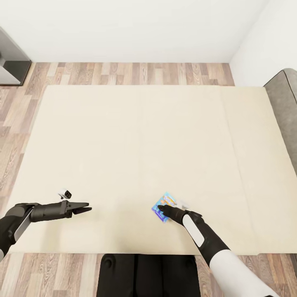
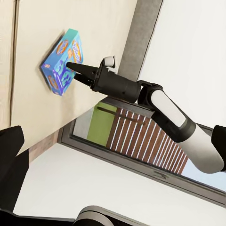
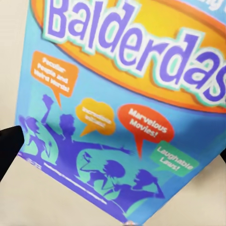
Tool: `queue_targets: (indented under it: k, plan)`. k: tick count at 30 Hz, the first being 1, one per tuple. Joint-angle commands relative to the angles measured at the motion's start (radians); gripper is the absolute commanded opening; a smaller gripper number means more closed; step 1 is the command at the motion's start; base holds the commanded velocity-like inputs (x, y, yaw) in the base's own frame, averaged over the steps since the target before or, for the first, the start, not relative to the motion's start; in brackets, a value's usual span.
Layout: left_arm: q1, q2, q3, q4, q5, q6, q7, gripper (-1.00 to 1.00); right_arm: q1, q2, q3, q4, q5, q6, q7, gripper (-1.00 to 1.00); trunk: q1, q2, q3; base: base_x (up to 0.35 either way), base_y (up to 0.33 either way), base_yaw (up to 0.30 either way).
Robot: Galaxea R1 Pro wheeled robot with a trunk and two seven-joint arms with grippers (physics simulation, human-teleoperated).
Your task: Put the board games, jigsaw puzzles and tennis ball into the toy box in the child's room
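Board game (image 1: pixel 163 207): a small blue box on the beige mattress of the bed (image 1: pixel 136 136), lying at the fingertips of your right gripper (image 1: pixel 162 210), whose jaws straddle it; a firm grip cannot be confirmed. Around the bed you see wood-plank floor (image 1: pixel 123 73) and white walls. The lid reads "Balderdas…", with bubbles "Marvelous Movies!" and "Laughable Laws!". Your left gripper (image 1: pixel 87 208) hovers empty, jaws wide open, well apart from the box.

My right arm (image 1: pixel 231 260) wears a smooth white shell that turns matte black at the wrist, with a white oval panel set behind the black, tapering right gripper (image 1: pixel 161 209). My left gripper (image 1: pixel 86 207) is black too, its fingers slim and pointed.
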Motion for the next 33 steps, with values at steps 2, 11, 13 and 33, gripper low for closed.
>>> queue_targets:
  k: [2, 11, 13, 33]
  plan:
    - [-0.001, 0.001, -0.005, 0.0, 0.004, 0.011, -0.003, 1.0, 0.0, 0.0, 0.002, -0.001, -0.007, 0.003, -0.006, 1.0, 0.001, -0.002, -0.001, 0.0, 0.079, 0.0]
    - [-0.001, 0.001, -0.005, 0.0, 0.004, 0.011, -0.003, 1.0, 0.0, 0.0, 0.002, -0.001, -0.007, 0.003, -0.006, 1.0, 0.001, -0.002, -0.001, 0.0, 0.058, 0.0]
    - [-0.001, 0.001, -0.005, 0.0, 0.004, 0.011, -0.003, 1.0, 0.0, 0.0, 0.002, -0.001, -0.007, 0.003, -0.007, 1.0, 0.001, -0.002, -0.001, 0.0, 0.052, 0.0]
    - [-0.001, 0.001, -0.005, 0.0, 0.004, 0.011, -0.003, 1.0, 0.0, 0.001, 0.002, -0.001, -0.006, 0.003, -0.006, 1.0, 0.001, -0.002, -0.001, 0.0, 0.004, 0.0]
